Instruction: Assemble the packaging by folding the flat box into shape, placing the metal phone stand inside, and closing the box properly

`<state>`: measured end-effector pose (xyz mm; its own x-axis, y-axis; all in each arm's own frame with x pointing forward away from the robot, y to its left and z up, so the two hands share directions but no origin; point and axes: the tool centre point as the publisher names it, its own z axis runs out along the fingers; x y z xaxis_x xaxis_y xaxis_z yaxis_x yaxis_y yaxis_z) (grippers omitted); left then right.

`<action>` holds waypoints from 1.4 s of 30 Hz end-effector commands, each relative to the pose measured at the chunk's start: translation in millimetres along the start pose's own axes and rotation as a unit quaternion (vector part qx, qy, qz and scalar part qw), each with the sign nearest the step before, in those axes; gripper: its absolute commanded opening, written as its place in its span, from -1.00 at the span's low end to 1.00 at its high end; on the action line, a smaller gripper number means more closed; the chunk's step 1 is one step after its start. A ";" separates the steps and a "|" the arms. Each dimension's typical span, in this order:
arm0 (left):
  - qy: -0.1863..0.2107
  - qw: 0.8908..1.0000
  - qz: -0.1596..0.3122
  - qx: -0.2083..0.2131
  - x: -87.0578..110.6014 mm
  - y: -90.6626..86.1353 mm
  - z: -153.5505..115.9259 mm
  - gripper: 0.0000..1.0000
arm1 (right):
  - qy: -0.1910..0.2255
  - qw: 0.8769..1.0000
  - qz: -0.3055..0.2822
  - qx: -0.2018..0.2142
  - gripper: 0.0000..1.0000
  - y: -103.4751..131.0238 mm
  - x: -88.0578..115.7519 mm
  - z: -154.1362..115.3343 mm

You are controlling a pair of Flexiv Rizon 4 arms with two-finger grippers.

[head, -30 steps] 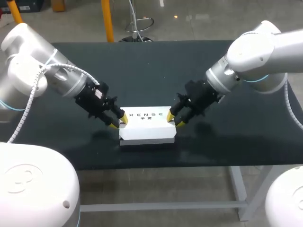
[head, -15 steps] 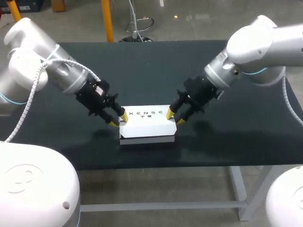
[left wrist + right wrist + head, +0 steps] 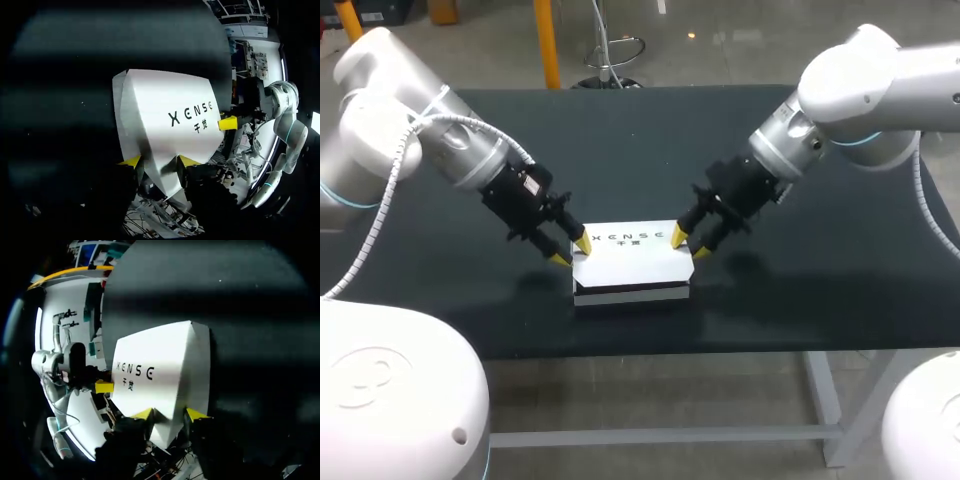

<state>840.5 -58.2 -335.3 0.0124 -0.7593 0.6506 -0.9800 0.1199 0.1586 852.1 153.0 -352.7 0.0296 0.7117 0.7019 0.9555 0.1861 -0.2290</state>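
Box (image 3: 632,262) is folded into shape with its white printed lid part raised. It sits near the front middle of the table (image 3: 620,130), and you have an arm at either end of it. Your left gripper (image 3: 571,251) is at the left end and your right gripper (image 3: 689,245) at the right. Each has its fingers spread apart, with the end of the lid held between the tips (both wrist views show a tapered corner of the lid poking in between the pair). That placement reads as lifting: both ends are being raised so the lid comes up off the box. No phone stand shows, so it is presumably inside already.
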 end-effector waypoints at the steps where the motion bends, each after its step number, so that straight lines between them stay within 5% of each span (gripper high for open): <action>1: -0.004 1.000 -0.004 -0.010 4.7 -4.8 0.1 -0.09 | -0.002 1.000 0.001 0.010 -0.14 3.7 5.2 0.0; 42: -0.006 0.991 -0.063 -0.122 8.1 -12.9 -7.5 -0.17 | 0.008 0.996 0.036 0.083 -0.14 8.6 13.4 -3.1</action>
<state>850.1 -55.7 -326.5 0.1283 -0.7817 0.6103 -0.9084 0.1543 0.3886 855.8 156.7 -341.8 0.1008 0.7180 0.6887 0.9055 0.2206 -0.3625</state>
